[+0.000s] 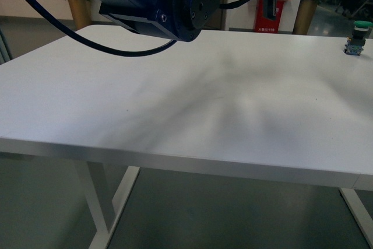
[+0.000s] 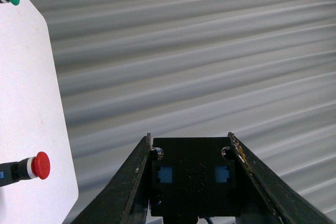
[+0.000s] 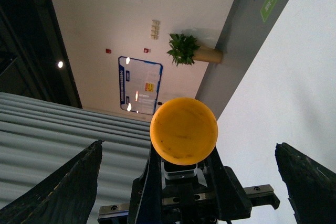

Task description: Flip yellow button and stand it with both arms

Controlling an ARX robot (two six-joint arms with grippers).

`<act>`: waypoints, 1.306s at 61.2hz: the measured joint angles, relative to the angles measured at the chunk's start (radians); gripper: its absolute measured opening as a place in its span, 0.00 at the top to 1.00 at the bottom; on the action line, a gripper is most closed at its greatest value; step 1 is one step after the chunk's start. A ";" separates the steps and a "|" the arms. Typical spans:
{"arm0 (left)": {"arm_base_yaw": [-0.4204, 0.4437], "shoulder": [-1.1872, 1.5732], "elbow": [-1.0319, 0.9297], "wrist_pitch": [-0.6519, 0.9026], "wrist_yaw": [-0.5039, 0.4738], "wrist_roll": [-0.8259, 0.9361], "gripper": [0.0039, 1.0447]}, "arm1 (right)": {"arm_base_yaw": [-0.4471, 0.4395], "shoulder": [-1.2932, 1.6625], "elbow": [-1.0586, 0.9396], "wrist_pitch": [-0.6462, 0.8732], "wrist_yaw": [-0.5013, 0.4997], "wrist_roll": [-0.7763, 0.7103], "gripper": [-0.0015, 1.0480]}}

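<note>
Clamped by its dark, blue-marked block in the left gripper [image 2: 189,142], fingers pressed to both sides: the yellow button [image 3: 184,130], up in the air off the white table [image 1: 175,103]. Cap turned straight toward the right gripper [image 3: 187,145], spread wide, holding nothing. Far right on the table, a green button [image 1: 356,36], upright.
</note>
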 joint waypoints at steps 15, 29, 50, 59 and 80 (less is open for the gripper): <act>-0.002 0.000 0.000 -0.001 0.000 0.005 0.65 | 0.049 0.053 0.034 0.028 0.056 -0.013 0.07; -0.006 0.000 0.000 -0.005 0.001 0.011 0.65 | 0.061 0.117 0.101 0.055 0.115 -0.047 0.07; -0.008 0.000 0.000 -0.014 -0.001 0.016 0.65 | 0.069 0.140 0.140 0.040 0.102 -0.063 0.41; -0.008 0.000 0.002 -0.014 -0.001 0.016 0.65 | 0.066 0.140 0.137 0.037 0.098 -0.067 0.65; 0.001 -0.039 -0.043 -0.056 0.002 0.067 0.58 | 0.059 0.141 0.129 0.033 0.096 -0.080 0.66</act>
